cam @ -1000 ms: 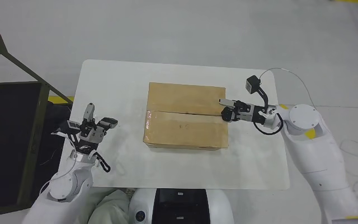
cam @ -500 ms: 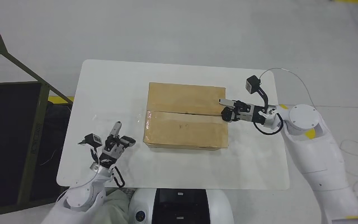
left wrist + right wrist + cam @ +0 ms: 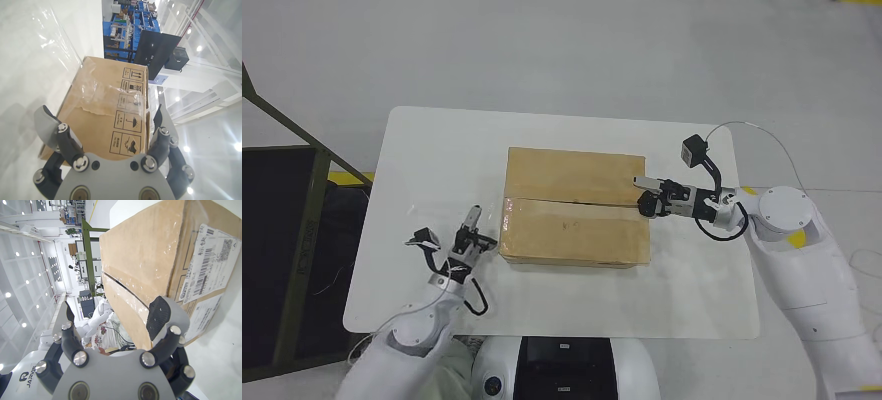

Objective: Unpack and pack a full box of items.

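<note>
A closed cardboard box [image 3: 575, 207], its two top flaps meeting at a long seam, lies in the middle of the white table [image 3: 442, 150]. My left gripper [image 3: 478, 230] is open just short of the box's left end; that end face [image 3: 105, 117], printed with handling symbols and crossed by torn clear tape, sits between its fingers [image 3: 47, 125]. At the box's right end my right gripper [image 3: 642, 193] is open over the top edge by the seam. There, one black pad [image 3: 157, 315] rests close to the seam's end.
A shipping label [image 3: 209, 256] is stuck on the box's right end face. A dark panel in a green frame [image 3: 277, 250] stands off the table's left side. Bare table runs along the front [image 3: 572, 300] and back of the box.
My left arm has swung in from the table's left edge to the box's left end, gripper still open. The right arm and the box have not moved.
</note>
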